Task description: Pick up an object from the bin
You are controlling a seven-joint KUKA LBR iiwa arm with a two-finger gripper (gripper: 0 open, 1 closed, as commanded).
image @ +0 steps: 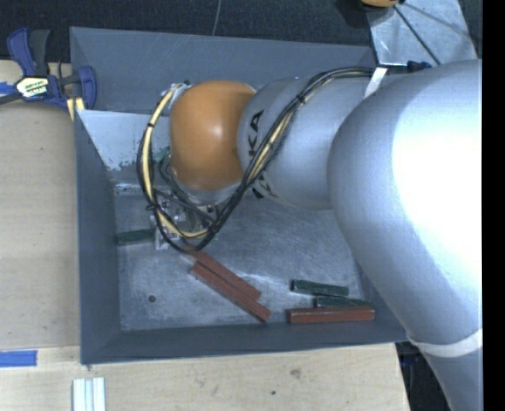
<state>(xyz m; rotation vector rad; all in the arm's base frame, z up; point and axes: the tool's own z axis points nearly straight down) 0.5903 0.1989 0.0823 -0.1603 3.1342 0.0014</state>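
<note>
My gripper hangs low over the bin's left middle, mostly hidden under the arm's wrist and its cables. A dark green flat piece lies on the floor just to its left, reaching in under it. Two long reddish-brown blocks lie slantwise, side by side, just below and to the right of the gripper, apart from it.
Near the bin's front right corner lie another reddish-brown bar and a couple of dark green pieces. A small dark speck sits on the floor at front left. The thick arm covers the bin's right side and back.
</note>
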